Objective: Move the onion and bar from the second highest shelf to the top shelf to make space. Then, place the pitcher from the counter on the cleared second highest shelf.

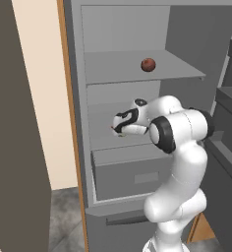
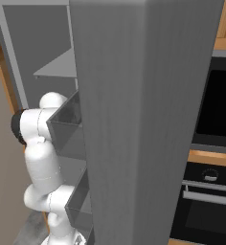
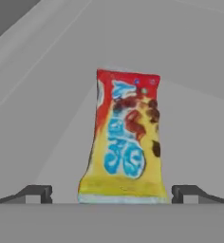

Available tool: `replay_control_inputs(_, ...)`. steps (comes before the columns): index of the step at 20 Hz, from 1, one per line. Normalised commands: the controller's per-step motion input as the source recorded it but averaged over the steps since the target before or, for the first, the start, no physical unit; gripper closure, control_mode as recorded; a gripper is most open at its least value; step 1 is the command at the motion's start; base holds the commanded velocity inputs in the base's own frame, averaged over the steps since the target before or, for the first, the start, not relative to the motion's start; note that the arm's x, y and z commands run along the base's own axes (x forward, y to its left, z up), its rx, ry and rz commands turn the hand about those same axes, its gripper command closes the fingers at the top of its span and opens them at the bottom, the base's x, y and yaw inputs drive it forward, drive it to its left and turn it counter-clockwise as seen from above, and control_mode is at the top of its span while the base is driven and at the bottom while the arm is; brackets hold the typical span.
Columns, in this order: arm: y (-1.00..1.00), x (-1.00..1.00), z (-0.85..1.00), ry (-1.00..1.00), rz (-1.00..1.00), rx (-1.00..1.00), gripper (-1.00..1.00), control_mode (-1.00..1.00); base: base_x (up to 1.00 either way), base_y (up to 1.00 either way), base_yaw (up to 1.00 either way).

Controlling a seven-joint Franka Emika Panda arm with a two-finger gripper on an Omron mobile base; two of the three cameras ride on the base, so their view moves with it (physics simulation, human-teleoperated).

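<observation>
Onion [image 1: 148,64]: already sits on the top shelf [image 1: 118,69], toward its right half.
Bar [image 3: 126,142]: lies flat on the second highest shelf [image 3: 47,118], its near end between the fingertips [image 3: 38,192] in the hand view.
Gripper [image 1: 113,129]: reaches into the fridge at the level of the second highest shelf; jaws stand spread, one tip on either side of the packet, nothing pinched that you can see.
Handling: expect a light, thin, soft wrapper, likely slick; it may buckle if you squeeze hard.
Where to hold: close across the narrow width near the lower end, low against the shelf.
Risk: tips may ride over it.
</observation>
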Motion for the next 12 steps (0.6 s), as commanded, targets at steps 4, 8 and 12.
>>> replay_control_inputs(4, 0.0, 0.4, -0.31, 0.0, 0.0, 0.0, -1.0, -1.0, 0.0, 0.0, 0.0)
replay_control_inputs(8, 0.0, 0.41, -0.32, 0.0, 0.0, 0.0, -1.0, -1.0, 0.0, 0.0, 0.0)
replay_control_inputs(12, 0.0, 0.41, -0.36, 0.0, 0.0, 0.0, -1.0, -1.0, 0.0, 0.0, 0.0)
